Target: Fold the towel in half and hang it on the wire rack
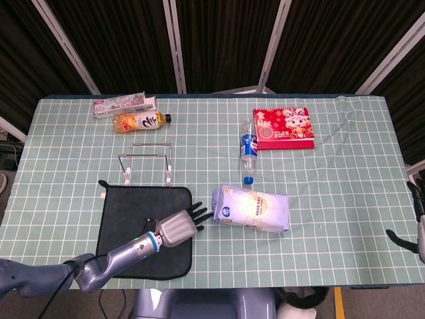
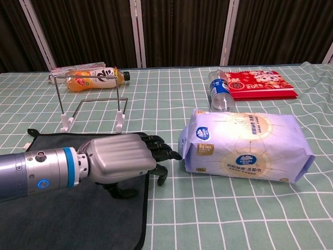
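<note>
Towel (image 1: 133,219), one, lies flat near the table's (image 1: 345,166) front edge, my left hand (image 1: 178,226) spread empty over it. One wire rack (image 1: 146,159) stands behind; two bottles (image 1: 247,151) lie beyond.

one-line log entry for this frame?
phase: reaching | left robot hand: open over right edge of black towel, no grasp | right robot hand: idle at table edge | wire rack: bare

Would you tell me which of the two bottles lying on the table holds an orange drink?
The orange-filled plastic bottle at the far left, behind the wire rack; the other, the clear blue-capped bottle, looks empty.
</note>
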